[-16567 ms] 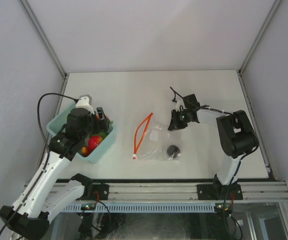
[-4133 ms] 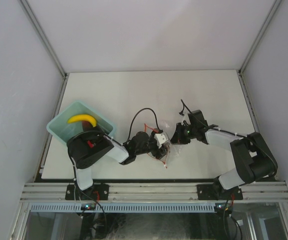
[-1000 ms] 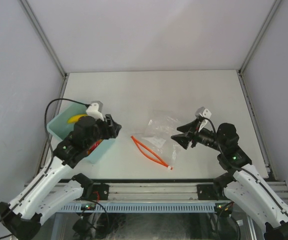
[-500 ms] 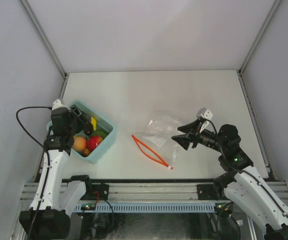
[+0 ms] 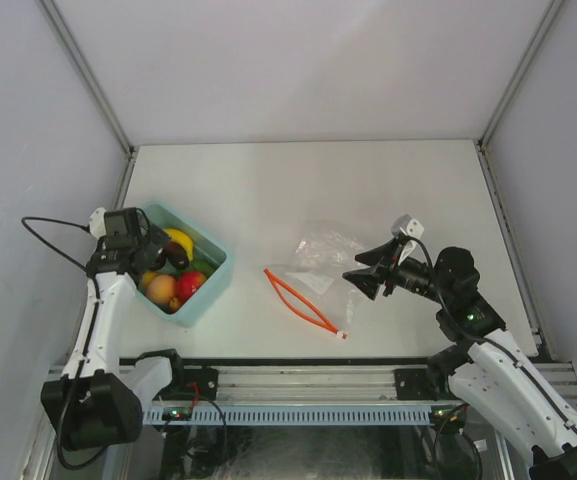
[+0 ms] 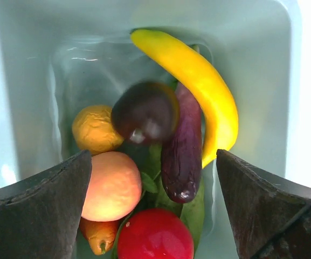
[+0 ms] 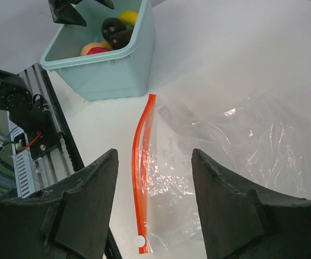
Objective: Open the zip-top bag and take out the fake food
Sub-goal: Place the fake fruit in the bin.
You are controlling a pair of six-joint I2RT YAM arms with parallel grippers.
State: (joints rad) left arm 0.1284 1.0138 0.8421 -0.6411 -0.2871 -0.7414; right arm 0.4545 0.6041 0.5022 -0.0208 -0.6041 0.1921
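My left gripper (image 6: 154, 155) hangs directly over the light blue bin (image 5: 218, 276), jaws spread wide and nothing between them. I judge this is the drop position, so a piece falls inside the walls and does not roll on the table. All the fake food I can see lies in the bin: the yellow banana (image 6: 198, 81), a dark purple eggplant (image 6: 181, 156), an orange (image 6: 93, 129), a peach-coloured fruit (image 6: 112, 186), a red apple (image 6: 155, 237) and a dark round piece (image 6: 144, 110), which looks blurred.

The zip-top bag (image 5: 323, 258) lies flat in the middle of the table, well apart from the bin. Its red-orange zip strip (image 7: 142, 162) is parted, and the white slider (image 7: 140, 243) sits at the near end. It seems empty to me.

The right gripper (image 7: 154, 156) hovers beside the bag's far-from-bin edge, jaws apart and holding nothing.
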